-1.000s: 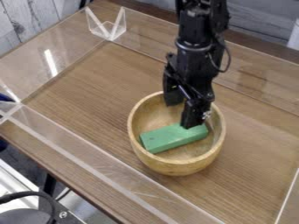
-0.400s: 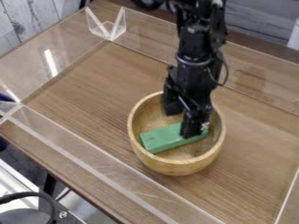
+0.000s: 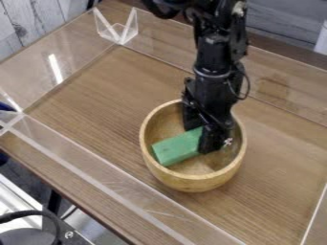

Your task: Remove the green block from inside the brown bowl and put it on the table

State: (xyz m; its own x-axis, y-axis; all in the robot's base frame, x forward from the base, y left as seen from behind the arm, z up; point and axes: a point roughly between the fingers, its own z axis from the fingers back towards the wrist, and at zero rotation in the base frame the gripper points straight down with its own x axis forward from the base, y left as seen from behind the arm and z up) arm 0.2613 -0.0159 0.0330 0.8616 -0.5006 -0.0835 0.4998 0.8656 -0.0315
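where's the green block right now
The green block lies inside the brown bowl, right of centre in the camera view, with the hand down over its right end.

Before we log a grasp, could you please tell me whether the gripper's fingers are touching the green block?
Cannot tell. In the camera view the gripper reaches down into the brown bowl over the right end of the green block, but the fingertips are dark and small, so neither contact nor gap shows.

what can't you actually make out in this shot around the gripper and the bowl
- Gripper, camera view: the fingertips are dark and small against the bowl's inside, so whether they are clamped on the green block cannot be told.
- The block's right end: hidden behind the gripper.
- Brown bowl: its far right inner wall is covered by the arm.
- Table: cut off by the frame's edges.
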